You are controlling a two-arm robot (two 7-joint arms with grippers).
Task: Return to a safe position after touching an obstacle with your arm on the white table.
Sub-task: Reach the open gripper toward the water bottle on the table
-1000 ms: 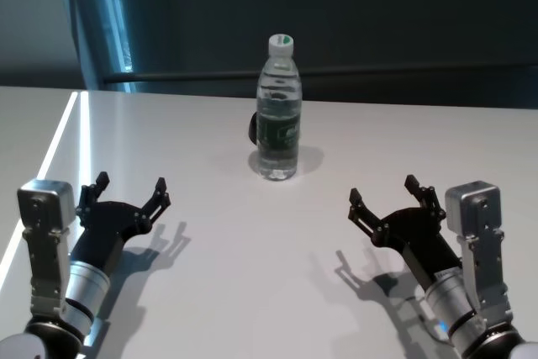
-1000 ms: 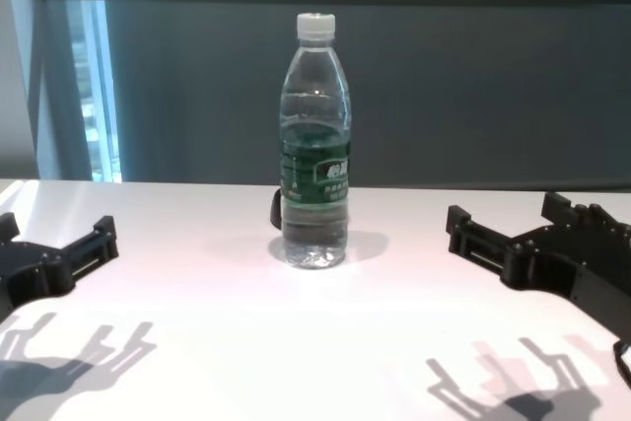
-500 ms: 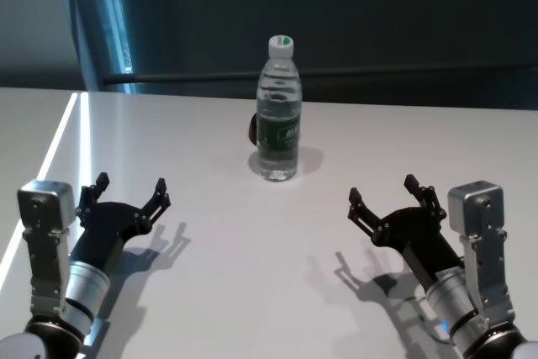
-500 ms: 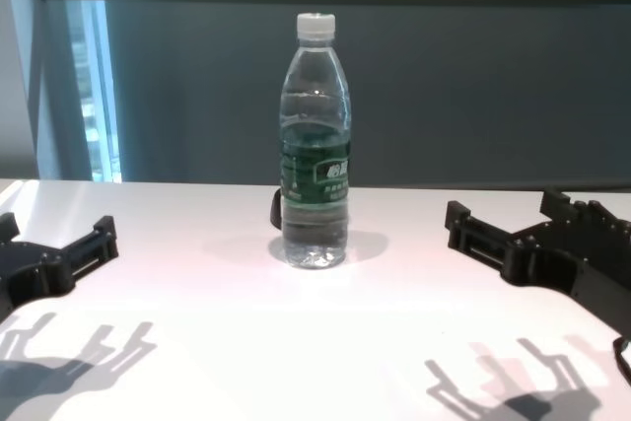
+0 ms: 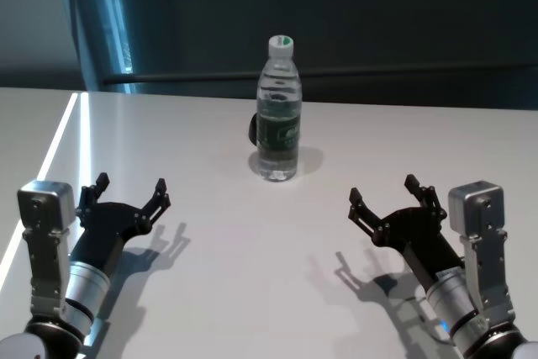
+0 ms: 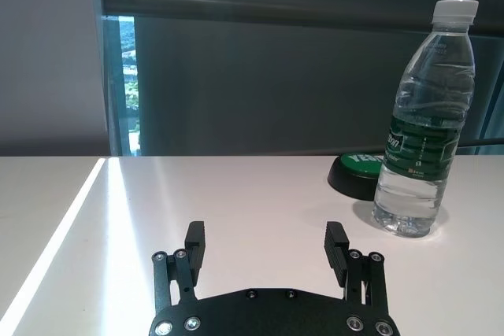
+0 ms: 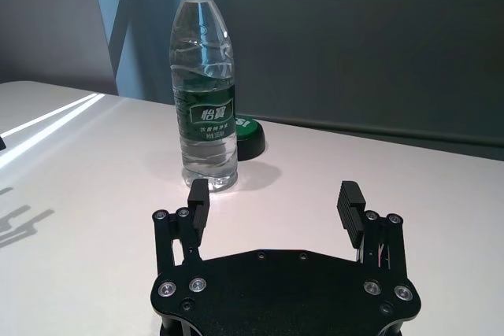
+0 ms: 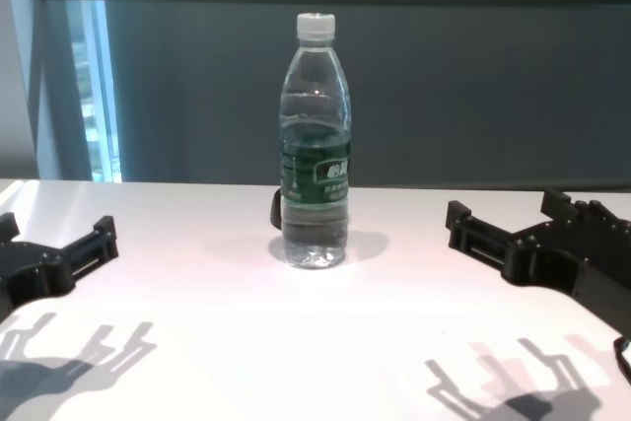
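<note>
Bottle (image 5: 278, 111) stands upright at centre frame on the white table (image 5: 227, 275), cap on (a dark round object (image 6: 358, 173) sits just behind it). Left gripper (image 5: 130, 193) hovers lower left, fingers spread, holding nothing; right gripper (image 5: 385, 197) lower right, likewise spread, both well apart from the bottle.

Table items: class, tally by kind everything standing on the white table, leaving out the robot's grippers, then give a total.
Water bottles: 1
Round dark discs with a green top, behind the bottle: 1
Total on the table: 2
</note>
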